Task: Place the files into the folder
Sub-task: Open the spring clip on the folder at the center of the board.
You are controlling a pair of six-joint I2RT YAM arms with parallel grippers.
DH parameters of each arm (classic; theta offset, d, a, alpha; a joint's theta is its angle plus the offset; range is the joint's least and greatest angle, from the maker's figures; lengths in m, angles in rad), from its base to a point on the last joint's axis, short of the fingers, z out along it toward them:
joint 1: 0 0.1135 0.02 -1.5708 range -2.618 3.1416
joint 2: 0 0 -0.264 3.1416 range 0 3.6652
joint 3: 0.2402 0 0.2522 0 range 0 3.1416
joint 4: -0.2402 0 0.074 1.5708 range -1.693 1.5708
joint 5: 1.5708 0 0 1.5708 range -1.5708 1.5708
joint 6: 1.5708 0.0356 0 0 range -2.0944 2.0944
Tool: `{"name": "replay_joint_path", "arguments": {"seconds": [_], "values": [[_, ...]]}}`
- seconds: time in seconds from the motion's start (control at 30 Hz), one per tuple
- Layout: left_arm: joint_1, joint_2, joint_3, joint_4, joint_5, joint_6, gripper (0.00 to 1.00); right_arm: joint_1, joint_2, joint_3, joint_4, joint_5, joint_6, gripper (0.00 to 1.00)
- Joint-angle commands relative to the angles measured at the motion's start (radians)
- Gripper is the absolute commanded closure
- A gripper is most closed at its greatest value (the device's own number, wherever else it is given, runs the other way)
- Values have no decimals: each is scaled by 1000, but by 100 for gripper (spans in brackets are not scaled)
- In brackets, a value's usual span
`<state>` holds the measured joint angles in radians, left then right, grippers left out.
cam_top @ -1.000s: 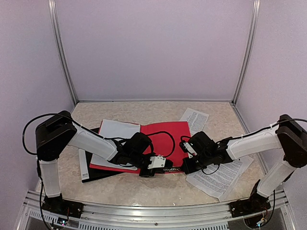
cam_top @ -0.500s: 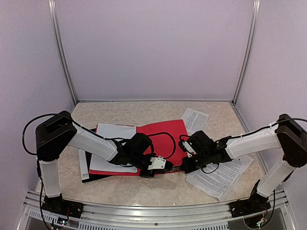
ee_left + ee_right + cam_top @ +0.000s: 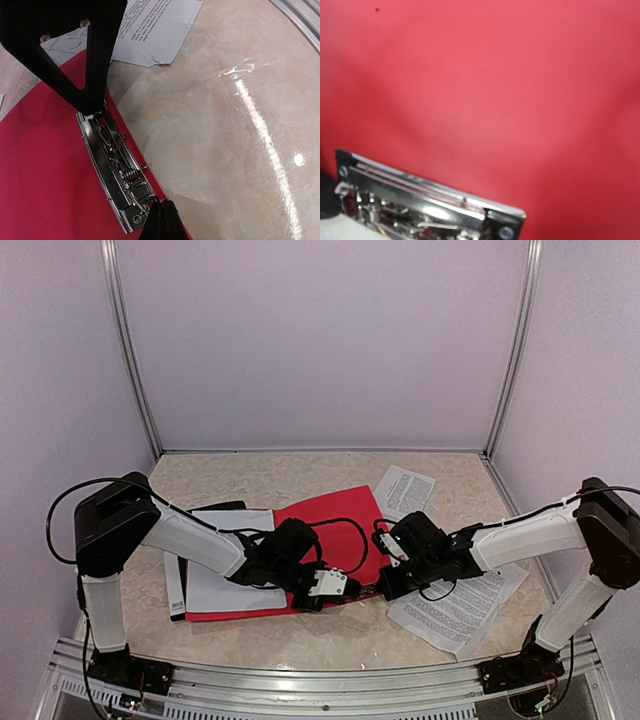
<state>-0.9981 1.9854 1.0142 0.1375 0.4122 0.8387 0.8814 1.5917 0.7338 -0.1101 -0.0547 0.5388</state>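
**Loose sheets off to the right of the folder, right arm nearer**

Red folder (image 3: 330, 525) spread flat around the middle of the table (image 3: 300, 475), slightly askew to its edges. Metal clamp (image 3: 112, 165) along the folder's near edge, long axis running left to right between the two arms.

Left gripper (image 3: 160, 222) at one end of that clamp, fingertips pressed together and resting at or just over the metal; nothing visible pinched between them. Right gripper (image 3: 92, 97) at the opposite end, jaws likewise pressed together, tip down at the clamp's last rivet. No paper in either.

Pale sheets (image 3: 225, 585) on the folder's left leaf, partly under the left arm. Printed sheet (image 3: 460, 605) off the folder altogether, just beside the right gripper and reaching toward the table's near right corner, its long axis slanted from the near edge out toward the right edge. Second printed sheet (image 3: 405, 488) beyond the folder's far right corner, touching or nearly touching it.

Judged from this: outstanding paper all on the right, so a short reach rightward and nearward for the right arm and a long cross-body one for the left. Probably clamp work first, given both tips on it.
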Motion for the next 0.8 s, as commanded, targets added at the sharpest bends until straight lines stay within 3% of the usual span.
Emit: {"name": "replay_joint_path", "arguments": {"seconds": [0.0,0.3,0.77], "values": [[-75,75,-37,-160,69,31,100,-4,-23,-16,47,66,-2,100],[-75,76,-29,-170,51,28,100,-5,-27,-34,96,29,-18,100],[-95,79,-19,-200,64,54,100,-15,141,-20,88,85,-28,100]]}}
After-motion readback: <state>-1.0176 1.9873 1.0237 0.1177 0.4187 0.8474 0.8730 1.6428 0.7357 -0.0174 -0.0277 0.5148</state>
